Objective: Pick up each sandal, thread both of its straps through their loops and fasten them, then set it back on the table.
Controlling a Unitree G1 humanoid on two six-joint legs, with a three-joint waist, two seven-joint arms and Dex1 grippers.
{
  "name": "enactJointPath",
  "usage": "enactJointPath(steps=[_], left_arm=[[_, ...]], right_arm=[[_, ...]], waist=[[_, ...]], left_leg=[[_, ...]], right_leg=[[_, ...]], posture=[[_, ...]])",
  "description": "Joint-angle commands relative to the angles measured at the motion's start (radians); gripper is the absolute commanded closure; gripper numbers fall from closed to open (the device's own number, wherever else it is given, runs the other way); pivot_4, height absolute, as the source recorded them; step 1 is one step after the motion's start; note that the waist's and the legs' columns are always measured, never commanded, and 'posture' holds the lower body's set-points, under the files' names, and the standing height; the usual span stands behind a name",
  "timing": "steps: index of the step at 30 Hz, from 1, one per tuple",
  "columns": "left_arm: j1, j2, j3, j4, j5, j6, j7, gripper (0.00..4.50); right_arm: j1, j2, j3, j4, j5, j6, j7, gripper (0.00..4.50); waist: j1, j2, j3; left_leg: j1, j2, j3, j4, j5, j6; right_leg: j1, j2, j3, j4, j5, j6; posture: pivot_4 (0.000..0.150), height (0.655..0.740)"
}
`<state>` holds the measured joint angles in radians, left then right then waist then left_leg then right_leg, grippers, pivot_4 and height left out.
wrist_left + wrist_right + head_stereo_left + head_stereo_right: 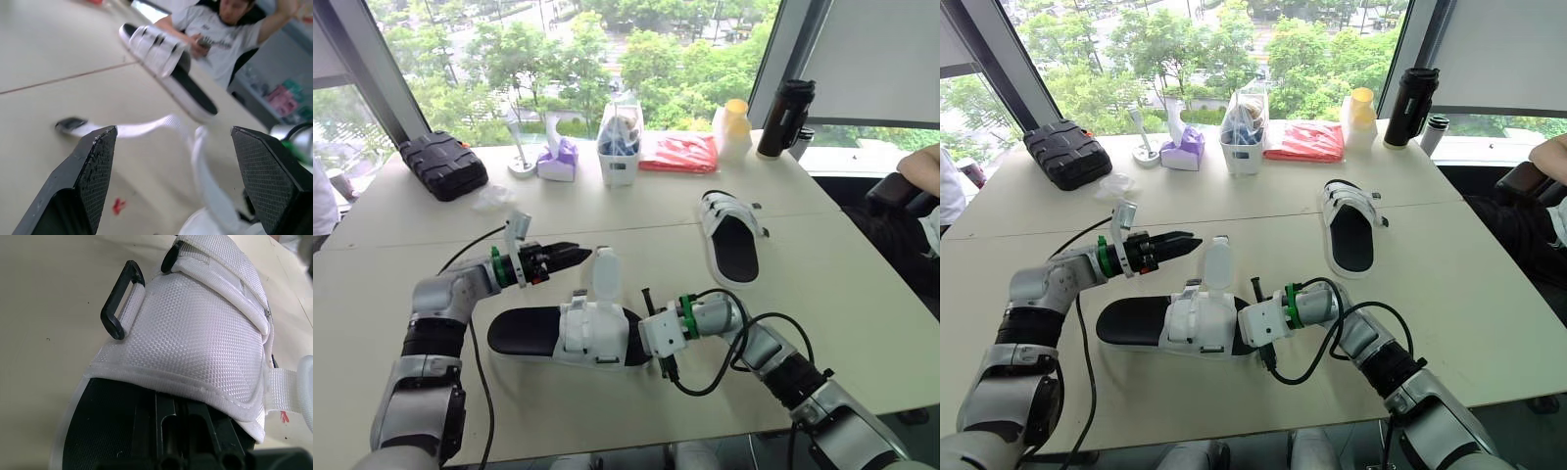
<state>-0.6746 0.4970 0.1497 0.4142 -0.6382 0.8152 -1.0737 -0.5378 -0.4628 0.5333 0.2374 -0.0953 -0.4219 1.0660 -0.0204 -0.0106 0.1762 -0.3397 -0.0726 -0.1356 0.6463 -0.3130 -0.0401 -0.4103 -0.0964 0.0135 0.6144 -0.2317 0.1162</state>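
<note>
1. The near sandal (pixel 563 333) lies flat on the table (pixel 862 323) at the lower centre of the head view. It has not been picked up.
2. One white strap (pixel 605 274) stands loose, sticking up from the sandal's upper. In the right wrist view its black loop (pixel 122 301) at the side of the upper is empty.
3. The second strap (pixel 220 259) of this sandal lies flat across the upper, its end tucked by another black loop. It looks fastened, though the closure itself is not plain to see.
4. The far sandal (pixel 732 235) rests at the centre right of the frame, well apart from the arms. Its straps lie across the upper and look done up, so I judge that one finished and set back.
5. The left pincer (pixel 579 255) hovers just left of the upright strap, spread wide and holding nothing.
6. The right pincer (pixel 641 338) is at the near sandal's right-hand end, pressed close to the sole. It is shut and does not grip the sandal.
7. On this showing the task is well past halfway. What is left is to take the loose strap, pass it through the empty loop, press it down, and leave the sandal on the table.
</note>
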Motion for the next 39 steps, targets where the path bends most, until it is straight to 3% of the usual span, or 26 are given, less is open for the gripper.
enactJointPath(steps=[1,9,16,25,39], left_arm=[[-0.008,-0.002,0.037,-0.033,-0.062,0.077,0.001,0.68],[0.025,-0.001,-0.047,-0.070,-0.020,0.092,-0.012,0.68],[0.000,-0.064,-0.113,-0.016,0.007,0.105,0.002,0.68],[-0.166,-0.192,-0.019,0.241,-0.002,0.056,0.089,0.68],[-0.320,-0.250,0.071,0.479,0.038,-0.068,0.145,0.68]], right_arm=[[0.015,-0.011,0.025,0.073,-0.068,0.028,0.004,4.50],[0.022,-0.018,0.023,0.070,-0.071,0.026,0.000,4.50],[0.019,-0.026,0.021,0.076,-0.075,0.019,-0.003,4.50],[0.015,-0.024,0.023,0.077,-0.081,0.020,-0.010,4.50],[0.008,-0.016,0.028,0.090,-0.089,0.013,-0.027,4.50]], waist=[[0.001,0.000,0.000],[0.001,0.000,0.000],[0.003,0.000,0.000],[0.005,-0.001,0.000],[0.000,-0.001,0.000]], left_leg=[[0.000,0.000,0.000,0.000,0.000,0.000],[0.000,0.000,0.000,0.000,0.000,-0.001],[0.000,0.000,0.000,0.000,0.000,-0.001],[0.000,-0.001,0.000,0.001,0.001,-0.001],[0.000,-0.001,0.000,0.000,0.003,-0.005]], right_leg=[[0.000,0.000,0.000,0.000,0.000,0.000],[0.000,0.000,0.000,0.000,0.000,0.000],[0.000,0.000,0.000,0.000,0.000,0.000],[0.001,0.000,0.000,0.000,0.000,0.000],[0.000,0.001,0.000,0.000,0.001,0.001]], posture=[[0.150,0.7400],[0.150,0.7400],[0.150,0.7400],[0.150,0.7400],[0.150,0.7400]])
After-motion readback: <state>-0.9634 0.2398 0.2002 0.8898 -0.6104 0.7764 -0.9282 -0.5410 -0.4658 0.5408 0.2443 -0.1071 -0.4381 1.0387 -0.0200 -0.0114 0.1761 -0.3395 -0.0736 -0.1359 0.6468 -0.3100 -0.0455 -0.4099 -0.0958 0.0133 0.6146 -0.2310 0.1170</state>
